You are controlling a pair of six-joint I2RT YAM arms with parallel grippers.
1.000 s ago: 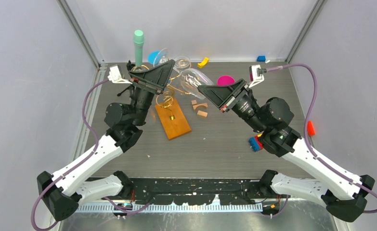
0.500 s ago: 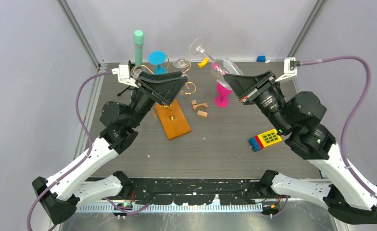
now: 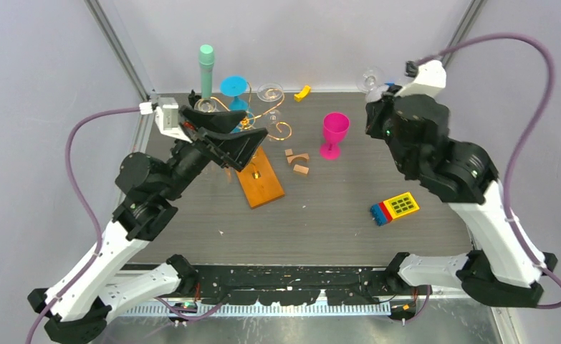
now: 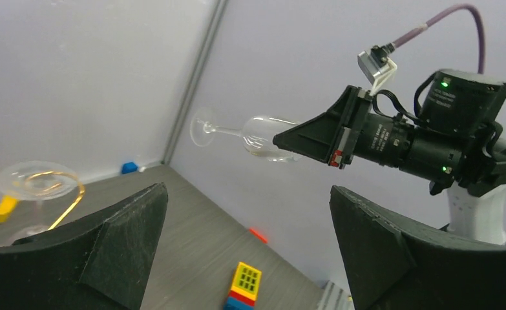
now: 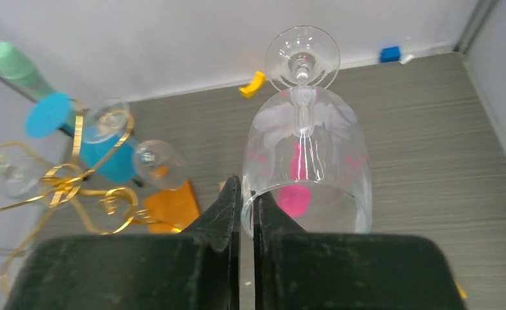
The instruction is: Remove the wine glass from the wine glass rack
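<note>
Gripping wine glass [image 5: 308,148] by the rim with right fingers [image 5: 224,213], stem level, foot toward far wall; left fingers [image 4: 121,239] spread open.

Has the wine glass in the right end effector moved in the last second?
Yes. The wine glass has travelled right, away from the wine glass rack, past the pink goblet.
</note>
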